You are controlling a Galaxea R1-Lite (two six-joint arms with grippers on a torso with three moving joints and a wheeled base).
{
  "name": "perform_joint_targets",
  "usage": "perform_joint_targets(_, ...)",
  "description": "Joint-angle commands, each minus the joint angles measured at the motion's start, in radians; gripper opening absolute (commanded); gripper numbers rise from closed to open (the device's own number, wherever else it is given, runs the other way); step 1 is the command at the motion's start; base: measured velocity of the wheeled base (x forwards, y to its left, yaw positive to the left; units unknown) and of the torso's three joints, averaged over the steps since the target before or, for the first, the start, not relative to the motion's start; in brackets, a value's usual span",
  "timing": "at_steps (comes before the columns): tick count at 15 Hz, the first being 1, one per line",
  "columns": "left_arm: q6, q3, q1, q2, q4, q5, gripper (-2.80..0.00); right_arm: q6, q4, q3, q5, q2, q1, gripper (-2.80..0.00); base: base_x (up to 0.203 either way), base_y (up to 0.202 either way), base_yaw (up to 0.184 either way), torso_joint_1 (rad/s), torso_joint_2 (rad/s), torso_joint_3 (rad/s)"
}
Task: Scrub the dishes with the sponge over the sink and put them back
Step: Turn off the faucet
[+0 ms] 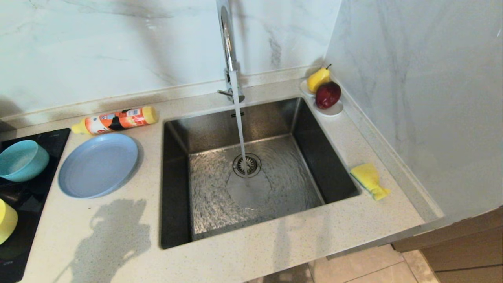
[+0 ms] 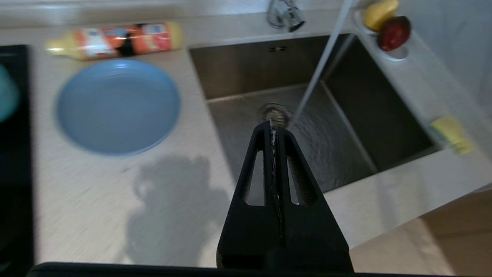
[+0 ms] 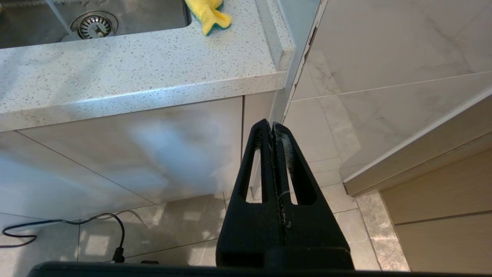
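The grey-blue plate lies on the counter left of the sink. On the black hob at far left sit the teal bowl and, cut off by the picture's edge, the pale yellow-green bowl. The yellow sponge rests on the counter right of the sink. My left gripper is shut and empty, raised over the counter's front near the sink. My right gripper is shut and empty, parked low in front of the cabinet. Neither gripper shows in the head view.
Water runs from the chrome faucet onto the drain strainer. A yellow and orange detergent bottle lies behind the plate. A white dish with a pear and a red apple stands at the sink's back right corner, against the side wall.
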Motion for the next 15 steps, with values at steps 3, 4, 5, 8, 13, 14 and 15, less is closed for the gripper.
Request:
perform_joint_targets(3, -0.135, -0.347, -0.025, 0.615, 0.005, -0.074, -2.80, 0.000, 0.000, 0.000, 0.000, 0.002, 0.000, -2.80, 0.000, 0.000, 0.000, 0.000, 0.00, 0.000)
perform_joint_targets(4, -0.178, -0.430, -0.043, 0.721, 0.006, -0.087, -2.80, 0.000, 0.000, 0.000, 0.000, 0.002, 0.000, -2.80, 0.000, 0.000, 0.000, 0.000, 0.00, 0.000)
perform_joint_targets(5, -0.207, -0.490, -0.061, 0.803, 0.005, -0.096, -2.80, 0.000, 0.000, 0.000, 0.000, 0.002, 0.000, -2.80, 0.000, 0.000, 0.000, 0.000, 0.00, 0.000)
perform_joint_targets(8, -0.315, -0.655, -0.106, 1.025, -0.002, -0.153, -2.80, 0.000, 0.000, 0.000, 0.000, 0.002, 0.000, -2.80, 0.000, 0.000, 0.000, 0.000, 0.00, 0.000)
perform_joint_targets(13, -0.418, -0.709, -0.162, 1.186, -0.038, -0.234, -2.80, 0.000, 0.000, 0.000, 0.000, 0.002, 0.000, -2.80, 0.000, 0.000, 0.000, 0.000, 0.00, 0.000)
perform_joint_targets(14, -0.419, -0.711, -0.164, 1.209, -0.047, -0.234, -2.80, 0.000, 0.000, 0.000, 0.000, 0.002, 0.000, -2.80, 0.000, 0.000, 0.000, 0.000, 0.00, 0.000)
perform_joint_targets(15, -0.423, -0.714, -0.165, 1.227, -0.051, -0.235, -2.80, 0.000, 0.000, 0.000, 0.000, 0.002, 0.000, -2.80, 0.000, 0.000, 0.000, 0.000, 0.00, 0.000)
